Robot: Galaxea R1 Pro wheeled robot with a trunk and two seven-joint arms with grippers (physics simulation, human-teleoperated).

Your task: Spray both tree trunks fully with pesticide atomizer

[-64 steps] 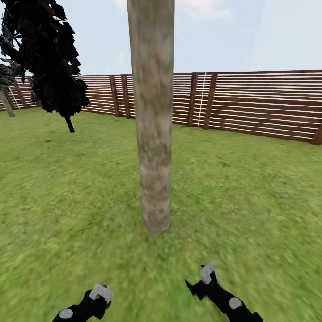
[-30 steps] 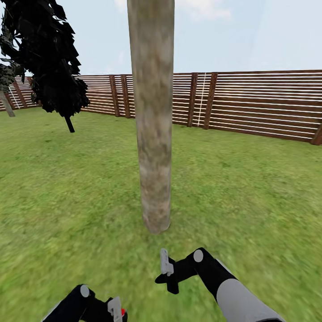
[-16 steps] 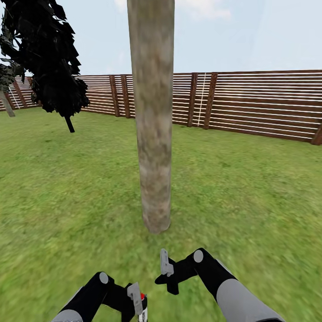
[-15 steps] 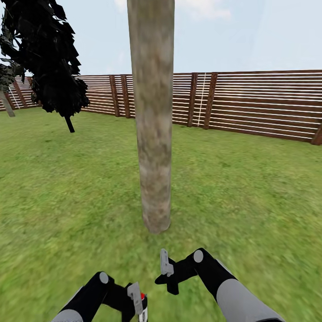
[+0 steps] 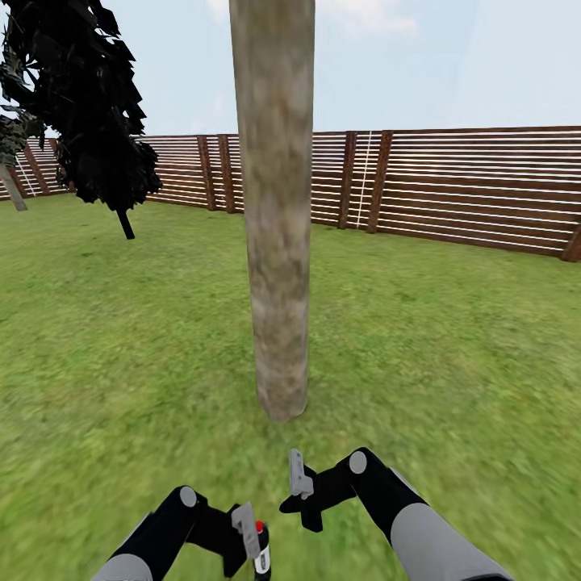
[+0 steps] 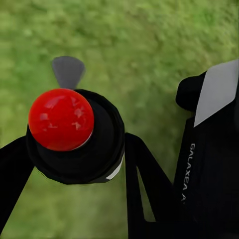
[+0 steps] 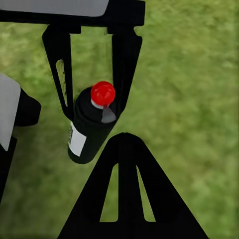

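Note:
One tree trunk (image 5: 278,242), thick with mottled pale grey-brown bark, rises from the lawn straight ahead in the head view. My left gripper (image 5: 252,542) is low in front of it, shut on the pesticide atomizer (image 5: 260,539). The atomizer (image 6: 82,142) is a small dark bottle with a red top and a white label, seen close in the left wrist view. My right gripper (image 5: 300,482) hovers just beside it, a little nearer the trunk, shut and holding nothing. In the right wrist view the atomizer (image 7: 89,129) sits clamped between the left gripper's black fingers (image 7: 124,64).
Green lawn (image 5: 452,339) spreads all around the trunk. A brown slatted fence (image 5: 452,186) closes the far side. A dark-leaved tree (image 5: 93,105) stands at the far left, with a pale slanted stem (image 5: 12,187) at the view's edge.
My left arm has risen from the bottom edge toward the middle, carrying the atomizer. The right arm swung inward two seconds ago and has held still for the last second.

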